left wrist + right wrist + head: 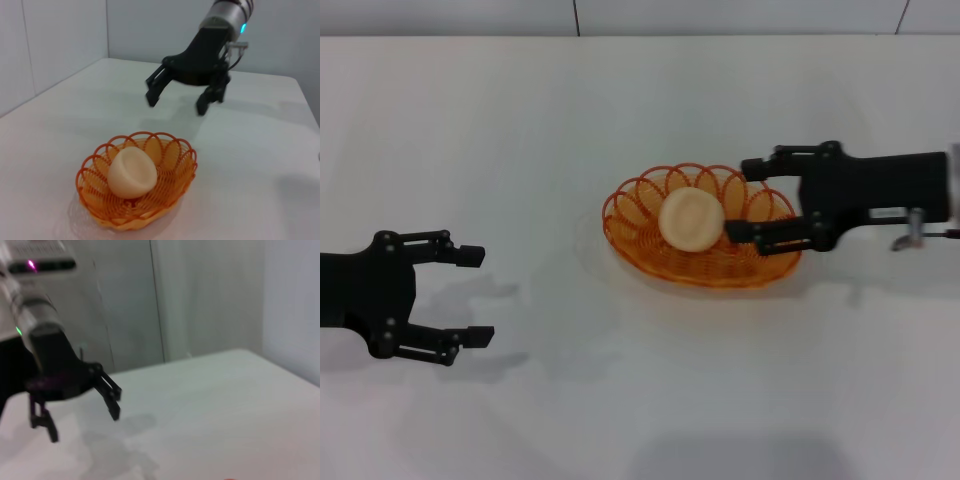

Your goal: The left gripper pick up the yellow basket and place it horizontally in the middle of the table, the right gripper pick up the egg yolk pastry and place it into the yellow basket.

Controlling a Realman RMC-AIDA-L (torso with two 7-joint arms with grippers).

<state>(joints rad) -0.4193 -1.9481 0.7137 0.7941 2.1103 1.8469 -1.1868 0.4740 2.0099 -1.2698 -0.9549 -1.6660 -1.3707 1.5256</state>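
Observation:
The yellow basket (761, 270) lies lengthwise near the middle of the table (620, 400), a little right of centre. The egg yolk pastry (691, 220) rests inside it, leaning on the far wall. My right gripper (738, 200) is open and empty over the basket's right end. In the left wrist view the right gripper (176, 106) hangs well above and beyond the basket (167, 197) and the pastry (131, 172). At the left of the table my left gripper (475, 295) stands open and empty, far from the basket; the right wrist view shows the left gripper (84, 426) hovering over bare tabletop.
The table's far edge (620, 36) meets a pale panelled wall. In the left wrist view another wall (50, 45) runs along one side of the table.

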